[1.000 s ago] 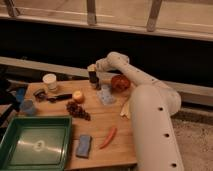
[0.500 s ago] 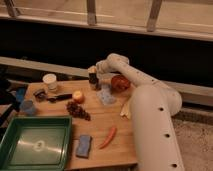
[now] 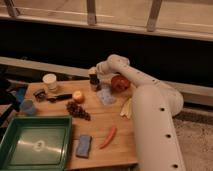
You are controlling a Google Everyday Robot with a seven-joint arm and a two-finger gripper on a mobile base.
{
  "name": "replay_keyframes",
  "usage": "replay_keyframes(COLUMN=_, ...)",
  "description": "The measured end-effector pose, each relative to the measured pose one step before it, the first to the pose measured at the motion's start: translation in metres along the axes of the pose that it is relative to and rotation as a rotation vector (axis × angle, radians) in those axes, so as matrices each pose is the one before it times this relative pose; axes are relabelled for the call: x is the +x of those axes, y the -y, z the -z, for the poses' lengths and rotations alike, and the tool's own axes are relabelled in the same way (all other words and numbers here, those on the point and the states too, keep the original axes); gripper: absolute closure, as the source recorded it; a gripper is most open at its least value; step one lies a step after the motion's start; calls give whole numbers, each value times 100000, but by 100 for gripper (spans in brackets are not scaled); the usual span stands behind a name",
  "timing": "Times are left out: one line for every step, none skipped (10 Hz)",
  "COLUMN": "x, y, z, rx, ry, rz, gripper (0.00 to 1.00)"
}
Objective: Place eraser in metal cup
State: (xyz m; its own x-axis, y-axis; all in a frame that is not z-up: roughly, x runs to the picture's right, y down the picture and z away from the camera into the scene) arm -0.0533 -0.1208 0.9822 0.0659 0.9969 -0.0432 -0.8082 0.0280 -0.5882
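Observation:
My gripper (image 3: 93, 80) hangs at the back edge of the wooden table (image 3: 100, 150), pointing down, just left of the red apple. Something dark sits at its tip; I cannot tell what it is. A small dark block that looks like the eraser (image 3: 39, 93) lies at the left, beside the black-handled tool (image 3: 60, 97). A small grey-blue shiny cup, seemingly the metal cup (image 3: 27, 106), stands at the far left edge. The gripper is well to the right of both.
A white paper cup (image 3: 50, 81) stands at the back left. A green tray (image 3: 35, 145) fills the front left. Grapes (image 3: 78, 110), a yellow-orange fruit (image 3: 78, 96), a red apple (image 3: 120, 82), a banana (image 3: 126, 107), a red chili (image 3: 108, 136) and a blue pad (image 3: 83, 145) lie on the table.
The gripper has dipped slightly lower at the back edge of the table. Nothing else has moved.

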Motion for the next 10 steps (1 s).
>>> replay_keyframes(x=46, y=18, z=104, rx=251, ry=93, rz=85, gripper=43)
replay_keyframes(x=-121, y=-61, z=210, rx=117, ry=579, rz=182, gripper=41)
replay_keyframes(x=-184, y=-62, z=162, rx=18, ry=675, rz=134, gripper=41)
replay_keyframes(x=-245, y=-174, z=279, rx=-137, ry=984, rz=183, gripper=41)
replay_keyframes(x=-136, y=-117, z=208, rx=-65, ry=520, rz=189, gripper=41)
replay_keyframes(x=-26, y=-45, z=121, rx=2, ry=211, rz=224, gripper=40)
replay_keyframes(x=-50, y=-57, z=158, rx=4, ry=301, rz=205, gripper=34)
replay_keyframes(x=-19, y=-17, z=170, rx=100, ry=290, rz=218, gripper=23)
replay_keyframes(x=-35, y=-52, z=140, rx=33, ry=326, rz=177, gripper=20)
replay_keyframes(x=12, y=-10, z=129, rx=51, ry=253, rz=-89, gripper=20)
